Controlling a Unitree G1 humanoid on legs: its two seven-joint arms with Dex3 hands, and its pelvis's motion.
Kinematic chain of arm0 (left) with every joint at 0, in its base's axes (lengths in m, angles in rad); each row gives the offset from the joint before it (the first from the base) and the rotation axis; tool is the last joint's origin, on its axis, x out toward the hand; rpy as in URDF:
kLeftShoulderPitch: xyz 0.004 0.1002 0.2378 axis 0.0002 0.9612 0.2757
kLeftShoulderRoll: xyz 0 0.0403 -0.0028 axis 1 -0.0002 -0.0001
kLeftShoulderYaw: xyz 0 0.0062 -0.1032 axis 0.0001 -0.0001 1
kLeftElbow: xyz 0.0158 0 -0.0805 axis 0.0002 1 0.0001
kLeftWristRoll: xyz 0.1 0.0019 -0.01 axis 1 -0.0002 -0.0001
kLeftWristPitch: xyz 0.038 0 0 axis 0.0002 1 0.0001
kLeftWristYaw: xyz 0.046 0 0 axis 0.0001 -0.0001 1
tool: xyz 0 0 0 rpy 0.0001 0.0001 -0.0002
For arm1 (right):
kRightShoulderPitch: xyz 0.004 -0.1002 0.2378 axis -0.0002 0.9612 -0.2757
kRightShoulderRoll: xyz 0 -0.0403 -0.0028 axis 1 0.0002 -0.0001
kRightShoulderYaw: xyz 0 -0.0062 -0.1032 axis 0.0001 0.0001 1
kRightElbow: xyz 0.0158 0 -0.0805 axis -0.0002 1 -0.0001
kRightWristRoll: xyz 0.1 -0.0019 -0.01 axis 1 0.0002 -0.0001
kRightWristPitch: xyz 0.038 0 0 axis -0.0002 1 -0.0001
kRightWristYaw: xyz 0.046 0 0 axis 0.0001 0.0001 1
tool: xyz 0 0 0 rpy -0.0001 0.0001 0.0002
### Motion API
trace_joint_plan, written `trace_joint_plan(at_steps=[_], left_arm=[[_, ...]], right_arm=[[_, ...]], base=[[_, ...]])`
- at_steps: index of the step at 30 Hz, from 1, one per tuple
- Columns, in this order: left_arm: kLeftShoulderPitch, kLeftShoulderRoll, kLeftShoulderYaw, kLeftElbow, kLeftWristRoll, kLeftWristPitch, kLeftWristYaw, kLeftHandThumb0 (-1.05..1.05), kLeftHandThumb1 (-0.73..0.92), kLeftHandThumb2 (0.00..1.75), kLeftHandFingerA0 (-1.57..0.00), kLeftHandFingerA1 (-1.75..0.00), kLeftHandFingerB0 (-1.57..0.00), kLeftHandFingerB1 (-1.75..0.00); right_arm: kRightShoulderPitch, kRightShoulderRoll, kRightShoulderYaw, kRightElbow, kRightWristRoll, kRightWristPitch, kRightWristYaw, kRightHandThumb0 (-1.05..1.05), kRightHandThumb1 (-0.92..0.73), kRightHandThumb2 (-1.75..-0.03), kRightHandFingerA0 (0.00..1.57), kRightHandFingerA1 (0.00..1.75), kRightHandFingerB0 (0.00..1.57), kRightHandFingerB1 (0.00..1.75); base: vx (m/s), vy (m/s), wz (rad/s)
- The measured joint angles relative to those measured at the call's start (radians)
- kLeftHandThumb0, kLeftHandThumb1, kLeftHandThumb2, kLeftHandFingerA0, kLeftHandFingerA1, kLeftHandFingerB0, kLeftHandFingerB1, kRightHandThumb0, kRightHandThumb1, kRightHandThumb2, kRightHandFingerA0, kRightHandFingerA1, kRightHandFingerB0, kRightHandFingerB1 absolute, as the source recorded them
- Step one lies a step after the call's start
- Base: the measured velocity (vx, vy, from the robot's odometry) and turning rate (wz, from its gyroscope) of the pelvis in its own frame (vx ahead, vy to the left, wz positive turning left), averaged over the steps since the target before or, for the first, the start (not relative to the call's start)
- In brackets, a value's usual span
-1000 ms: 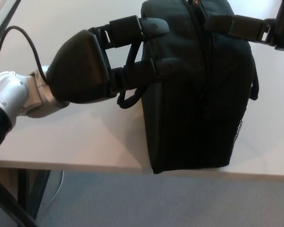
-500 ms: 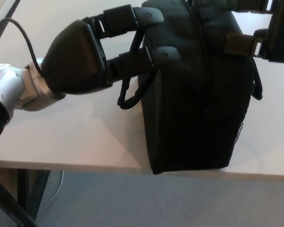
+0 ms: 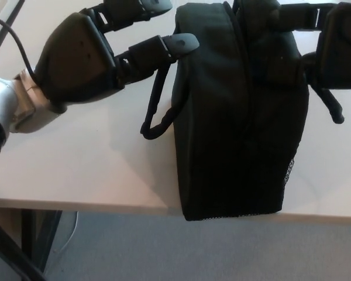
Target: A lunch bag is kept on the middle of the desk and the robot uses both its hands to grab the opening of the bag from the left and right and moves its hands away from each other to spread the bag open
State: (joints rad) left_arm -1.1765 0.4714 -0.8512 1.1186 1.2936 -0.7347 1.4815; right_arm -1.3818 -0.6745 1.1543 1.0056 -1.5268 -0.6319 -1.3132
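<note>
One black lunch bag [image 3: 240, 117] stands upright on the pale desk [image 3: 76, 164], close to its near edge, filling the centre of the head view from about twelve o'clock down to six. By my reading, the step in hand is the grab itself: both hands are at the top of the bag but the mouth does not look spread. The left hand [image 3: 82, 55] sits at ten o'clock of the bag with its fingers [image 3: 164, 45] extended and apart, the lower one reaching to the bag's upper left edge above the hanging handle loop [image 3: 155, 114]; it appears to touch or nearly touch the fabric, and I see nothing pinched in it, so it reads as open. The right hand [image 3: 333, 50] is at two o'clock, its digits lying across the bag's top right; whether they are closed on the rim or only resting on it, I cannot tell, since the black fingers merge with the black fabric. The next move, as I judge it, calls for each hand to close firmly on its own side of the opening, beside the zip line [image 3: 241, 70] running down the middle, then draw apart toward nine and three o'clock. Counted: one bag, one desk, two robot hands, one handle loop plainly visible at left.
</note>
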Motion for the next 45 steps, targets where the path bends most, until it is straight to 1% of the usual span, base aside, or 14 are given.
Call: trace_joint_plan(at_steps=[4, 13, 17, 21, 22, 23, 24, 30, 33, 35, 36, 37, 39, 45], left_arm=[[-0.004, -0.016, -0.004, 0.003, -0.003, 0.0, 0.002, -0.42, 0.64, 0.6, -0.48, -0.38, -0.38, -0.32], [-0.026, -0.048, -0.007, -0.006, -0.008, 0.001, 0.002, -0.21, 0.57, 0.58, -0.55, -0.42, -0.35, -0.33], [-0.026, -0.066, -0.007, -0.012, -0.01, 0.004, 0.003, -0.26, 0.6, 0.58, -0.53, -0.42, -0.42, -0.34], [-0.027, -0.083, -0.008, -0.015, -0.012, 0.003, 0.005, -0.41, 0.67, 0.61, -0.65, -0.53, -0.51, -0.36], [-0.027, -0.084, -0.009, -0.016, -0.012, 0.003, 0.007, -0.29, 0.65, 0.6, -0.66, -0.64, -0.66, -0.44], [-0.026, -0.084, -0.009, -0.017, -0.013, 0.002, 0.009, -0.29, 0.65, 0.6, -0.66, -0.64, -0.66, -0.44], [-0.026, -0.083, -0.012, -0.022, -0.013, 0.0, 0.013, -0.25, 0.56, 0.57, -0.58, -0.73, -0.63, -0.5], [0.0, -0.065, -0.063, -0.094, -0.009, -0.034, 0.014, -0.31, 0.54, 0.56, -0.61, -0.82, -0.69, -0.46], [0.008, -0.059, -0.086, -0.113, -0.002, -0.028, 0.015, -0.29, 0.51, 0.56, -0.81, -1.16, -0.98, -0.53], [0.014, -0.058, -0.096, -0.122, -0.001, -0.022, 0.014, -0.35, 0.39, 0.78, -0.97, -1.12, -0.89, -0.7], [0.014, -0.058, -0.101, -0.124, 0.0, -0.02, 0.014, -0.28, 0.5, 0.56, -0.97, -1.21, -1.01, -0.57], [0.014, -0.058, -0.106, -0.124, 0.0, -0.016, 0.015, -0.33, 0.39, 0.82, -1.03, -1.1, -0.88, -0.73], [0.014, -0.058, -0.11, -0.124, -0.001, -0.015, 0.015, -0.26, 0.55, 0.59, -0.96, -1.22, -1.01, -0.61], [0.015, -0.06, -0.109, -0.124, -0.016, -0.035, 0.01, -0.25, 0.59, 0.65, -0.97, -1.23, -0.99, -0.72]], right_arm=[[0.0, -0.002, 0.021, -0.022, -0.023, 0.053, 0.01, -0.42, -0.53, -0.58, 0.26, 0.32, 0.28, 0.31], [0.018, 0.006, 0.022, -0.021, -0.033, 0.1, 0.027, -0.55, -0.56, -0.57, 0.0, 0.25, 0.2, 0.28], [0.019, 0.006, 0.014, -0.05, -0.027, 0.092, 0.09, -0.58, -0.43, -0.82, 0.01, 0.21, 0.07, 0.36], [0.019, 0.006, 0.007, -0.063, -0.01, 0.057, 0.152, -0.56, -0.59, -0.58, 0.0, 0.07, 0.0, 0.23], [0.019, 0.005, 0.005, -0.066, -0.006, 0.05, 0.165, -0.35, -0.37, -0.93, 0.01, 0.52, 0.0, 0.5], [0.02, 0.003, 0.003, -0.071, -0.004, 0.049, 0.179, -0.35, -0.37, -0.93, 0.01, 0.52, 0.0, 0.5], [0.02, 0.0, 0.003, -0.077, -0.007, 0.055, 0.184, -0.46, -0.46, -0.78, 1.02, 1.2, 0.32, 0.56], [0.012, 0.0, 0.008, -0.03, -0.014, 0.068, 0.13, -0.32, -0.62, -0.59, 0.69, 0.49, 0.34, 0.33], [0.009, 0.008, 0.012, -0.017, -0.015, 0.065, 0.123, -0.27, -0.55, -0.57, 0.78, 0.49, 0.4, 0.36], [0.006, 0.011, 0.019, -0.019, -0.018, 0.065, 0.121, -0.31, -0.52, -0.56, 0.82, 0.55, 0.39, 0.36], [0.005, 0.011, 0.021, -0.02, -0.02, 0.065, 0.121, -0.29, -0.51, -0.56, 0.83, 0.56, 0.4, 0.36], [0.003, 0.012, 0.023, -0.023, -0.021, 0.062, 0.123, -0.34, -0.48, -0.55, 0.92, 0.76, 0.41, 0.36], [0.003, 0.015, 0.023, -0.023, -0.021, 0.06, 0.123, -0.3, -0.48, -0.55, 0.97, 0.86, 0.41, 0.35], [0.002, 0.027, 0.025, -0.014, -0.021, 0.052, 0.114, -0.32, -0.51, -0.55, 0.99, 0.84, 0.49, 0.38]], base=[[0.0, 0.0, 0.0], [0.0, 0.0, 0.0], [0.0, 0.0, 0.0], [0.0, 0.0, 0.0], [0.0, 0.0, 0.0], [0.0, 0.0, 0.0], [0.0, 0.0, 0.0], [0.0, 0.0, 0.0], [0.0, 0.0, 0.0], [0.0, 0.0, 0.0], [0.0, 0.0, 0.0], [0.0, 0.0, 0.0], [0.0, 0.0, 0.0], [0.0, 0.0, 0.0]])
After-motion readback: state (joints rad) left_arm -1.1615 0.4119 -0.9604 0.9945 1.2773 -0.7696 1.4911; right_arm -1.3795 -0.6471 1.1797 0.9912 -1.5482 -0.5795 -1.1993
